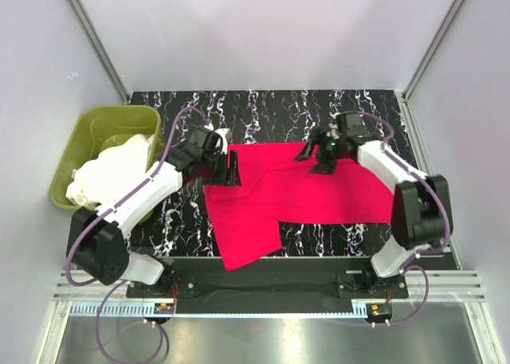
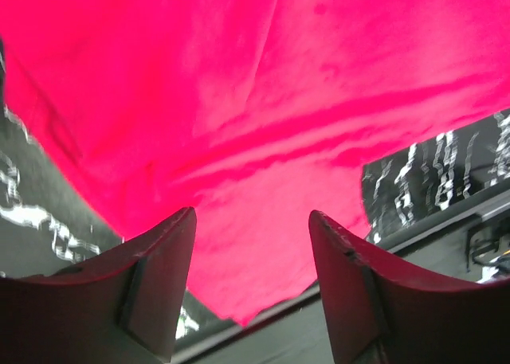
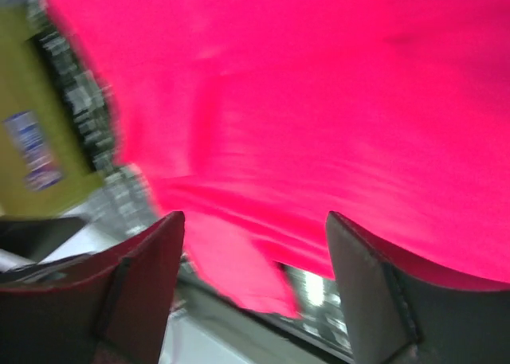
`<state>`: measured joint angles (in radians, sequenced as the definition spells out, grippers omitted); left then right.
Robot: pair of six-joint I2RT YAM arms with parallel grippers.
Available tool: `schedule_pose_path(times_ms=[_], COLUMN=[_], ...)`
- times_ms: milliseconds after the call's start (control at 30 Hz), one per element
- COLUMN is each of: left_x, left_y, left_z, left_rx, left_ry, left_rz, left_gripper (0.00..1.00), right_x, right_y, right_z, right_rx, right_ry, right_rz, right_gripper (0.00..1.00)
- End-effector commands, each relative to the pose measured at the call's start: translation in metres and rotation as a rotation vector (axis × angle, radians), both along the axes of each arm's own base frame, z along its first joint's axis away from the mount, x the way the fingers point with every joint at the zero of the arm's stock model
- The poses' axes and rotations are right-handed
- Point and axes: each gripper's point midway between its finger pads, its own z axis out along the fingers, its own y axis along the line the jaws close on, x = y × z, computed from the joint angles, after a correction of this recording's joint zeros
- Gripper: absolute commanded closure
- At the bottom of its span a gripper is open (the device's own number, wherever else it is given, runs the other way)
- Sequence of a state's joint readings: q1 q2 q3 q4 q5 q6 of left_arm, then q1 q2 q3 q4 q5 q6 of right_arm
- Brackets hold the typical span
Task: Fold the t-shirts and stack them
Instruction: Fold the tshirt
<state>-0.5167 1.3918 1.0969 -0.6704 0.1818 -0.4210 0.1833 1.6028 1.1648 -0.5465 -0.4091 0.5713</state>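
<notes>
Crimson cloth covers the middle of the tabletop (image 1: 263, 109): the red t-shirt (image 1: 295, 189) lies flat and spread out there, with one part reaching toward the near edge on the left side. It is not a neat packet; I judge that at most a first fold is made, and I cannot tell this for sure. The white t-shirts (image 1: 107, 173) sit as a crumpled heap in the olive-green tub (image 1: 88, 129) at the left, partly hanging over its rim, not folded. No stack exists anywhere on the tabletop. The left jaws hang over the far left corner of the red shirt, and the right jaws over its far edge, more to the right. Both pairs stand apart, and both wrist views show only red cloth below, with nothing between them. So most of the task is left: to finish folding the red shirt, then to take out, fold and stack the white ones
</notes>
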Motion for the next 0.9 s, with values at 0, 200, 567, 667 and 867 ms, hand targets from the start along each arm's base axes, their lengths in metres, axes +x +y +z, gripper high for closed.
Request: schedule_pose_path(times_ms=[0, 200, 567, 667, 867], left_x=[0.022, 0.038, 0.057, 0.061, 0.063], left_y=[-0.008, -0.032, -0.050, -0.050, -0.046], left_z=[0.006, -0.037, -0.087, -0.090, -0.107], left_rx=[-0.044, -0.005, 0.130, 0.150, 0.207], left_ry=[-0.089, -0.032, 0.029, 0.035, 0.062], left_rz=[-0.053, -0.126, -0.125, -0.121, -0.089], left_gripper=[0.37, 0.51, 0.43, 0.44, 0.55], right_x=[0.019, 0.019, -0.003, -0.004, -0.004], right_y=[0.063, 0.065, 0.082, 0.084, 0.093], right_z=[0.003, -0.020, -0.027, -0.026, -0.035], right_rx=[0.275, 0.245, 0.309, 0.312, 0.321], right_ry=[0.029, 0.117, 0.175, 0.183, 0.214], right_rz=[0.044, -0.010, 0.104, 0.116, 0.127], right_gripper=[0.24, 0.43, 0.67, 0.69, 0.80])
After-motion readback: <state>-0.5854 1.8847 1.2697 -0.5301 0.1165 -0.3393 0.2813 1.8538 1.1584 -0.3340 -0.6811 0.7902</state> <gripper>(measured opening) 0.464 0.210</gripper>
